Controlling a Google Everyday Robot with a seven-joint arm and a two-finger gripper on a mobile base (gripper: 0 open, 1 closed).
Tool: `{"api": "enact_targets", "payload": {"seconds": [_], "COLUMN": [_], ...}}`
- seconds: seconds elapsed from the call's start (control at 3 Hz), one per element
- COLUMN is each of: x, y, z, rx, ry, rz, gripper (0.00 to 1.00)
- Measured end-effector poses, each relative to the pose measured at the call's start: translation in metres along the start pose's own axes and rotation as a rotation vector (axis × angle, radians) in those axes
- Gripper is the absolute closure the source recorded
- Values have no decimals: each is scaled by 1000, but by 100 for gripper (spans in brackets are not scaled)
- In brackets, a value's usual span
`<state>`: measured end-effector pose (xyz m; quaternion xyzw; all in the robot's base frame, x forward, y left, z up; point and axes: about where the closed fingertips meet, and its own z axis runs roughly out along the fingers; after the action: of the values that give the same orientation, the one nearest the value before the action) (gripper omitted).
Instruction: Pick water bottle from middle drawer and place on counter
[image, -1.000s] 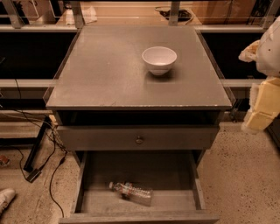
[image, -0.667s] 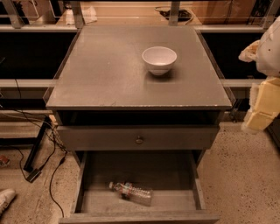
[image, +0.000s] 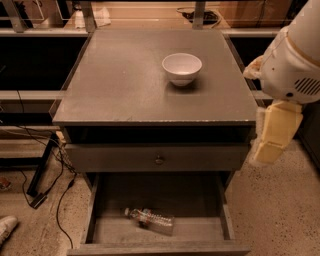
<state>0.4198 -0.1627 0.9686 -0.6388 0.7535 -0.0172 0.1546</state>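
Note:
The water bottle (image: 150, 220), clear with a white cap and a reddish band, lies on its side on the floor of the open middle drawer (image: 197, 200), cap pointing left. The grey counter (image: 125, 80) tops the cabinet above it. My gripper (image: 272, 134) hangs cream-coloured from the white arm at the right edge of the view. It sits beside the cabinet's right front corner above counter height, well above and to the right of the bottle, touching neither.
A white bowl (image: 182, 67) stands on the counter, right of centre. The drawer front with a round knob (image: 159, 160) is closed above the open drawer. Cables (image: 50, 170) run across the floor on the left, and a shoe tip (image: 6, 227) shows at the lower left edge.
The arm and gripper have shifted left and a little down, closer to the cabinet's right side. The bottle, drawer and bowl have not moved.

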Motion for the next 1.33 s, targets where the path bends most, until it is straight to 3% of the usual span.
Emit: {"api": "enact_targets", "payload": {"seconds": [0.33,0.67,1.0,1.33], "x": [-29,-30,-29,0], "y": [20,21,31,38], "z": [8,10,34,80], "rx": [-41,-41,-49,-54], "ry": [-18,-16,13,57], "rz": [-83,-86,-101,-79], "gripper": [0,0,0,0]}}
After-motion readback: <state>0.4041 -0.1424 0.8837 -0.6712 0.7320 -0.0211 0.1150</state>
